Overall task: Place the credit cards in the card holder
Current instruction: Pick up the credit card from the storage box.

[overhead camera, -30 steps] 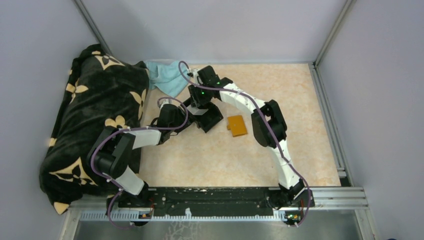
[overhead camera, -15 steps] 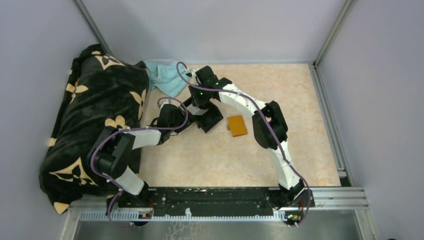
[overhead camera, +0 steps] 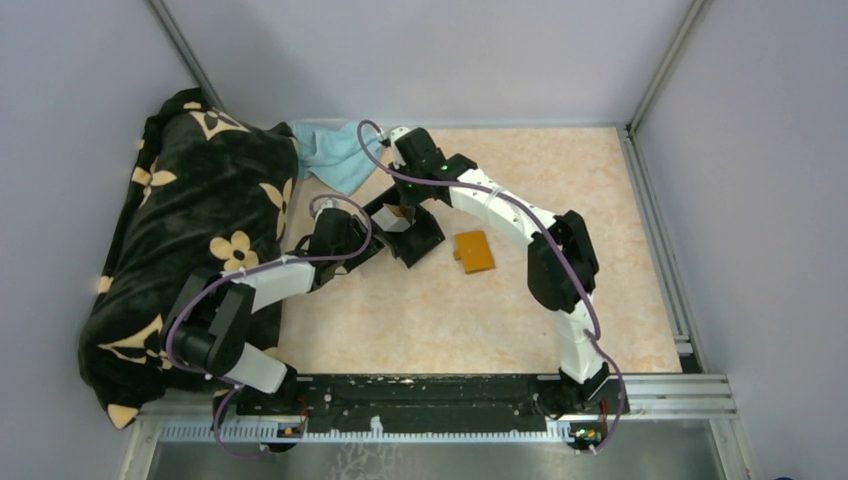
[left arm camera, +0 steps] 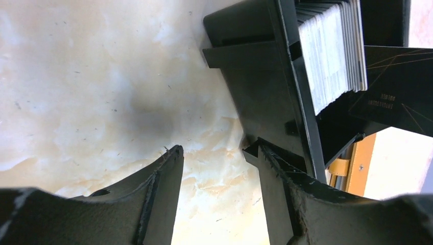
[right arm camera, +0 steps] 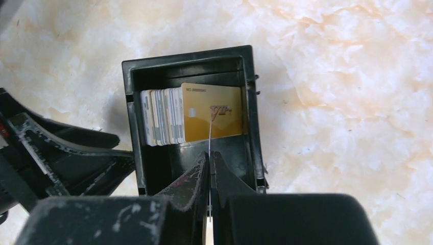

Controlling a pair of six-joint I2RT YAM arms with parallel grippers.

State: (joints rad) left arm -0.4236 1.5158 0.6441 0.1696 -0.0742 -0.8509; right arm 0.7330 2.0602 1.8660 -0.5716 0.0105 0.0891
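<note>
- Jaws of right gripper (right arm camera: 210,158): clenched flat on a pinched card (right arm camera: 209,137), seen edge-on as a thin pale line rising from between the fingertips, above the black tray (right arm camera: 131,133).
- Jaws of left gripper (left arm camera: 218,147): released, standing apart over bare table (left arm camera: 76,76), nothing between them. One finger close against the tray's near corner, contact not confirmable. Judged to be placed for steadying the tray.
- Location of the other credit cards (right arm camera: 162,122): standing on edge, packed in a row inside the tray, with a gold card (right arm camera: 214,112) at the end of the row facing the right wrist camera.
- Location of card holder (overhead camera: 474,251): flat on the table just beside the tray, on its right in the overhead view, apart from both grippers. Open or folded: not determinable.
- Handling, judged: card light, thin, stiff across the face yet springy. Slick faces, hence prone to pivoting or sliding out of a two-point pinch. Not fragile.
- Recommended hold: across both faces near one short edge, leaving most of the length free as the leading end for a slot.
- Risk, judged: holder light and likely to skid under a pushing card. Bracing with the free gripper advisable.
</note>
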